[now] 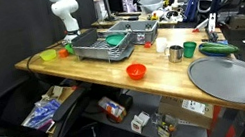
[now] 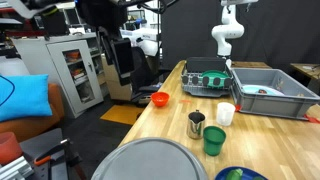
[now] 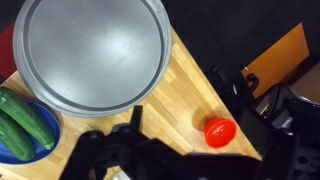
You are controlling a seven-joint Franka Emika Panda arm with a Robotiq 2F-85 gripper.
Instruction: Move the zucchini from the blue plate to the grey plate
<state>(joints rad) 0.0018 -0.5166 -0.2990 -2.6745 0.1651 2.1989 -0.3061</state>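
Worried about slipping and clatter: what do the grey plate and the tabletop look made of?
Grey plate: probably metal, with a dull brushed sheen and soft glare; coated plastic is possible. Tabletop: wood, light and varnished, with visible grain lines.

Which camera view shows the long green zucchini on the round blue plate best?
Wrist view: the long green zucchini lies large on the round blue plate. In an exterior view the zucchini is tiny and far; in an exterior view only its edge shows.
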